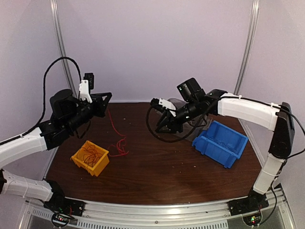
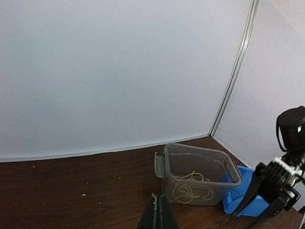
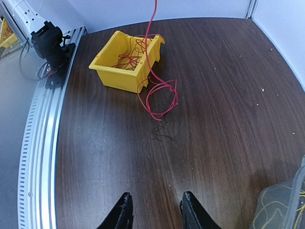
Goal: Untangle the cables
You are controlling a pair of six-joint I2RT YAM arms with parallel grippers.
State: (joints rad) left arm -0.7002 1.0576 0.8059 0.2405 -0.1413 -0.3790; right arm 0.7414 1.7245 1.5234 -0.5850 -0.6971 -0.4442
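A red cable (image 1: 113, 128) hangs from my raised left gripper (image 1: 106, 101) down to loose loops (image 1: 120, 146) on the table beside a yellow bin (image 1: 90, 157). More red cables (image 3: 127, 59) lie in that bin (image 3: 114, 71). In the left wrist view the left gripper (image 2: 158, 210) is pressed shut, and the red strand itself does not show there. Yellow cables (image 2: 189, 190) lie in a clear grey tub (image 2: 167, 164). My right gripper (image 3: 156, 206) hovers open over bare table, nothing between its fingers, well short of the red loops (image 3: 162, 98).
A blue bin (image 1: 221, 142) sits right of centre, next to the tub, which the right arm (image 1: 190, 109) mostly hides in the top view. The tub's corner (image 3: 286, 202) shows at the right wrist view's lower right. Walls close the back and sides.
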